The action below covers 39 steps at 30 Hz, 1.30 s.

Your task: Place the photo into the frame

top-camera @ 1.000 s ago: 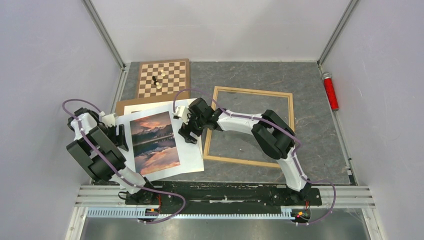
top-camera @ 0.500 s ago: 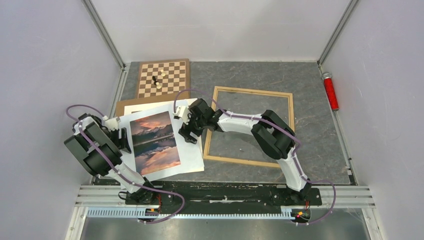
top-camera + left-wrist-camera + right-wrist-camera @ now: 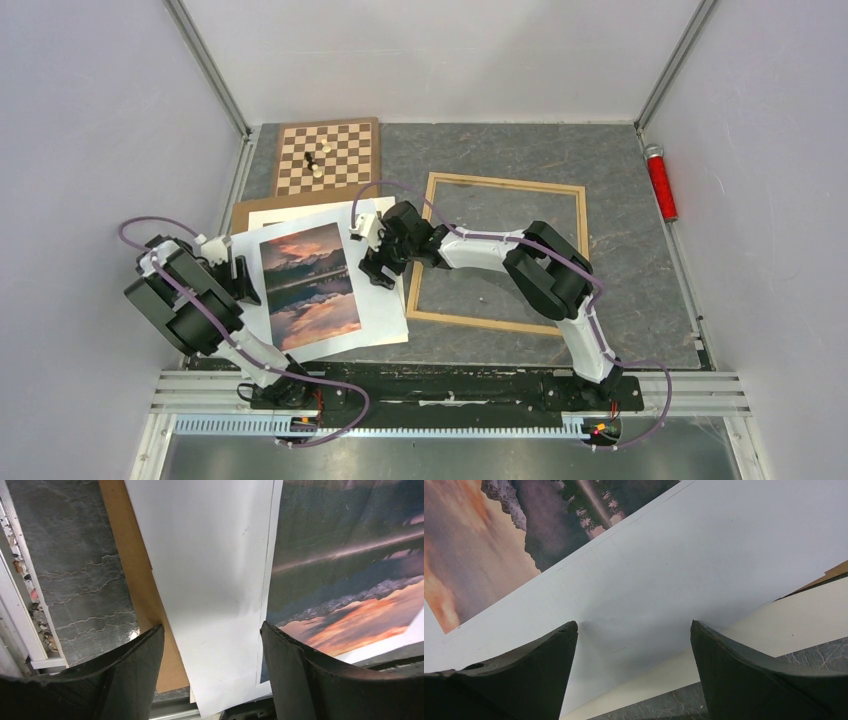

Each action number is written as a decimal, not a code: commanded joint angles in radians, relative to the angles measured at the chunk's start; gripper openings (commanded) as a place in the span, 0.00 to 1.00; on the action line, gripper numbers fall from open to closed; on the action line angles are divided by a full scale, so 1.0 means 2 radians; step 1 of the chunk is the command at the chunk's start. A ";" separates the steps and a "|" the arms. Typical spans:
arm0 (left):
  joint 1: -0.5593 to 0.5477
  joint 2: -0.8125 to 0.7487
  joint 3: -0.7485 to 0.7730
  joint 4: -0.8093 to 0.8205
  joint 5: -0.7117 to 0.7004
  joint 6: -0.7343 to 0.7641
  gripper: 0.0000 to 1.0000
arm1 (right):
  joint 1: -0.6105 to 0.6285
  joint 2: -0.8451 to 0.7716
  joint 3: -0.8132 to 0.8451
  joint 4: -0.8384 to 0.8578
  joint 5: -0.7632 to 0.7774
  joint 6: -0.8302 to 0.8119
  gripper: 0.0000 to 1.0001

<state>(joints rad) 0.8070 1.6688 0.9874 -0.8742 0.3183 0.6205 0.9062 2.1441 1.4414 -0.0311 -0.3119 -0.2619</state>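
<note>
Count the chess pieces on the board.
3, clustered left of centre on the chessboard: dark piece, far pale piece behind it, near pale piece in front. Small in view; one may hide another.

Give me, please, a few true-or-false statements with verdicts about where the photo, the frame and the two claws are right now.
1. The rectangular sunset mountain-lake photo print lies inside the large light wooden picture frame. False: it lies on the plain white sheets to the left of the frame, outside it.
2. The left claw is open. True.
3. The right claw is shut on the photo print. False: its fingers stand apart over the white sheets, gripping nothing.
4. Small chess pieces stand on the checkered wooden chessboard. True.
</note>
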 commanded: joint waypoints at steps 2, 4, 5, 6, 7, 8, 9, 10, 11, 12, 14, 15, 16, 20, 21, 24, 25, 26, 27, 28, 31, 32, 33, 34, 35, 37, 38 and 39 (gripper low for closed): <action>0.032 0.065 -0.004 -0.010 0.104 0.047 0.79 | -0.001 -0.002 -0.025 -0.021 0.017 0.016 0.87; 0.043 0.067 0.003 -0.026 0.124 0.063 0.79 | -0.001 -0.002 -0.026 -0.019 0.016 0.016 0.87; 0.046 0.069 0.005 -0.037 0.134 0.075 0.79 | -0.002 -0.002 -0.027 -0.019 0.016 0.017 0.86; 0.045 0.071 0.006 -0.043 0.138 0.085 0.79 | -0.001 -0.002 -0.027 -0.018 0.015 0.017 0.86; 0.045 0.072 0.005 -0.044 0.142 0.090 0.79 | 0.000 -0.001 -0.026 -0.018 0.015 0.017 0.86; 0.045 0.074 0.004 -0.046 0.144 0.097 0.79 | 0.000 0.000 -0.025 -0.017 0.016 0.017 0.86; 0.044 0.077 0.003 -0.046 0.145 0.102 0.79 | 0.000 0.001 -0.025 -0.017 0.016 0.017 0.86; 0.044 0.080 0.003 -0.049 0.147 0.108 0.79 | 0.002 0.001 -0.025 -0.018 0.017 0.017 0.86; 0.044 0.083 0.003 -0.050 0.149 0.111 0.79 | 0.002 0.000 -0.025 -0.017 0.018 0.017 0.86; 0.044 0.085 0.003 -0.053 0.154 0.119 0.79 | 0.003 0.000 -0.026 -0.017 0.019 0.016 0.87; 0.044 0.091 0.003 -0.059 0.163 0.131 0.79 | 0.003 0.002 -0.027 -0.017 0.021 0.015 0.86; 0.044 0.095 0.005 -0.062 0.166 0.135 0.79 | 0.003 0.003 -0.026 -0.017 0.022 0.015 0.86; 0.044 0.100 0.008 -0.066 0.171 0.139 0.79 | 0.004 0.004 -0.026 -0.017 0.023 0.015 0.86; 0.044 0.112 0.021 -0.087 0.186 0.157 0.78 | 0.007 0.006 -0.029 -0.017 0.028 0.012 0.86; 0.045 0.111 0.022 -0.090 0.189 0.160 0.78 | 0.008 0.006 -0.030 -0.016 0.028 0.012 0.86; 0.045 0.102 0.025 -0.098 0.192 0.168 0.78 | 0.008 0.008 -0.031 -0.016 0.029 0.011 0.86; 0.046 0.098 0.026 -0.098 0.190 0.168 0.77 | 0.008 0.007 -0.031 -0.016 0.030 0.011 0.86; 0.046 0.093 0.027 -0.097 0.188 0.167 0.76 | 0.008 0.007 -0.031 -0.016 0.031 0.011 0.86; 0.048 0.090 0.030 -0.097 0.185 0.165 0.76 | 0.008 0.008 -0.032 -0.016 0.031 0.011 0.86; 0.052 0.087 0.032 -0.097 0.184 0.164 0.75 | 0.008 0.007 -0.032 -0.016 0.032 0.010 0.86; 0.063 0.077 0.044 -0.097 0.173 0.162 0.74 | 0.008 0.005 -0.034 -0.016 0.035 0.008 0.86; 0.066 0.074 0.047 -0.096 0.172 0.161 0.73 | 0.008 0.004 -0.035 -0.016 0.036 0.007 0.86; 0.069 0.069 0.050 -0.097 0.171 0.162 0.73 | 0.008 0.003 -0.035 -0.016 0.036 0.006 0.86; 0.070 0.066 0.052 -0.099 0.171 0.163 0.73 | 0.008 0.002 -0.034 -0.016 0.036 0.006 0.86; 0.072 0.062 0.054 -0.103 0.173 0.166 0.72 | 0.008 0.002 -0.034 -0.016 0.036 0.006 0.86; 0.072 0.058 0.058 -0.118 0.183 0.174 0.72 | 0.008 0.000 -0.034 -0.016 0.038 0.005 0.86; 0.072 0.057 0.059 -0.127 0.188 0.179 0.72 | 0.008 0.000 -0.034 -0.016 0.039 0.004 0.86; 0.072 0.057 0.059 -0.133 0.192 0.182 0.71 | 0.008 -0.001 -0.033 -0.016 0.041 0.004 0.86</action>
<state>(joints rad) 0.9333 1.8034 1.0863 -1.0981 0.6411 0.9150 0.9211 2.1380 1.4086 0.0181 -0.2604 -0.2584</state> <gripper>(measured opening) 0.720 0.862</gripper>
